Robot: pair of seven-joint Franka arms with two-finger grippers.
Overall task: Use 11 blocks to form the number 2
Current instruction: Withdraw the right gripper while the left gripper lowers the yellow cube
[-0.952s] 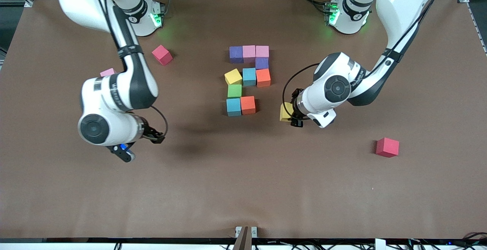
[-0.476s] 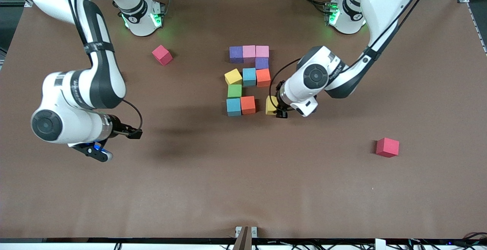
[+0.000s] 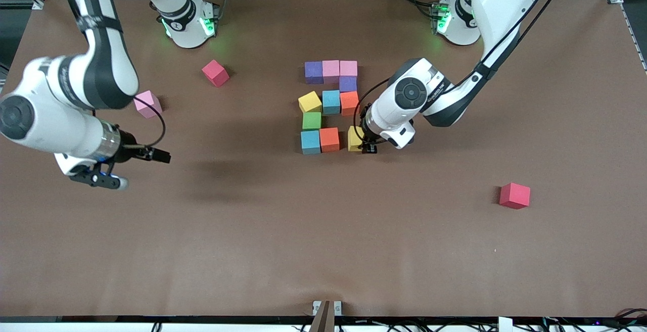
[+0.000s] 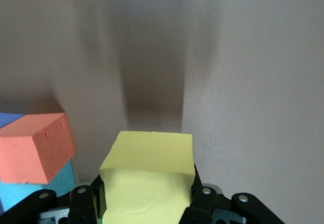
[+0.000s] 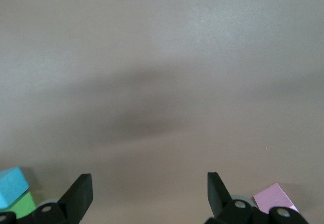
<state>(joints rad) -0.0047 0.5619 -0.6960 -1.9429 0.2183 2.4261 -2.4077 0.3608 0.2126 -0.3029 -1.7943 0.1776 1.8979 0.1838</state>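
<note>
Front view: the left gripper (image 3: 362, 142), clamped on a yellow cube (image 3: 355, 138), has carried it in from the table's left-arm end and now holds it just beside the orange cube (image 3: 329, 139) ending the digit's (image 3: 329, 106) nearest row. That looks like the final slot. The right gripper (image 3: 151, 154), spread wide and empty, has withdrawn toward its own end, near a pink cube (image 3: 147, 103).

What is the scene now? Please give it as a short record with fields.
left gripper: shut on yellow block, beside the orange block of the digit's nearest row
right gripper: open, holds nothing, over bare table at the right arm's end
number 2: ten blocks placed, last spot of the nearest row not yet filled
loose blocks: pink block; two red blocks
</note>
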